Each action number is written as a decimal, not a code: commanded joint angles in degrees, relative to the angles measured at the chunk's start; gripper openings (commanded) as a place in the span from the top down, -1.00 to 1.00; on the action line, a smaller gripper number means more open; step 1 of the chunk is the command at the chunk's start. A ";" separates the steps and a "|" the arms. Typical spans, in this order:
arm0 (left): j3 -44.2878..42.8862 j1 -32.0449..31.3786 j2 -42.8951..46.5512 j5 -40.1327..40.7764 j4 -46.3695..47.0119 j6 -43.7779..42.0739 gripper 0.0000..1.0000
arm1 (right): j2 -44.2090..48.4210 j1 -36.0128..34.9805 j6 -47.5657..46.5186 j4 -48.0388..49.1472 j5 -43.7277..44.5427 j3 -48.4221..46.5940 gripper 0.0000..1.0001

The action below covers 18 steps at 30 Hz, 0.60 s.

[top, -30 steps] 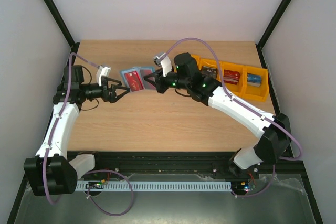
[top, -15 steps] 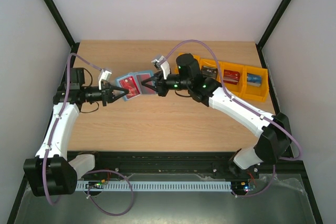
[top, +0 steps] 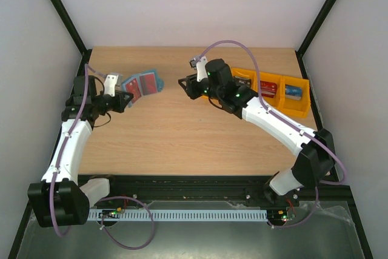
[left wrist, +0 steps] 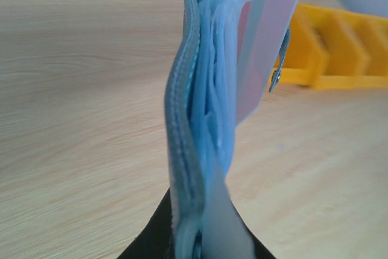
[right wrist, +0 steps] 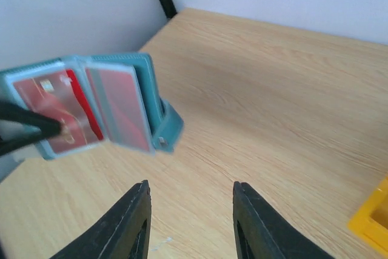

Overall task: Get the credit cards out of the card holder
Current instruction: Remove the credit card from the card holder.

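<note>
Nearest, the left gripper point(top: 127, 97) is clamped tight on one edge of the card holder point(top: 143, 84). The holder is spread open over the left rear of the table point(top: 182, 144), with red credit cards point(right wrist: 60, 110) showing in its pockets. Further right, the right gripper point(right wrist: 191, 189) faces it with fingers apart, holding nothing. Yellow bins point(left wrist: 330, 47) sit at the far right.
</note>
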State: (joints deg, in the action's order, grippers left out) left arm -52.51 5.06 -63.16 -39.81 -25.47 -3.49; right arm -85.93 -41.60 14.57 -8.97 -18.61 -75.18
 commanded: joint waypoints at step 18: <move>-0.09 -1.19 0.69 -17.46 1.15 0.78 0.95 | -5.46 -8.29 -0.30 13.99 -22.00 -0.66 0.58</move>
State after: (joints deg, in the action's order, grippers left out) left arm -52.42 4.12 -63.16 -44.86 -23.70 -1.74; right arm -89.76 -50.22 12.84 1.74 -37.98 -75.11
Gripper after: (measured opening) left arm 0.067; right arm 0.215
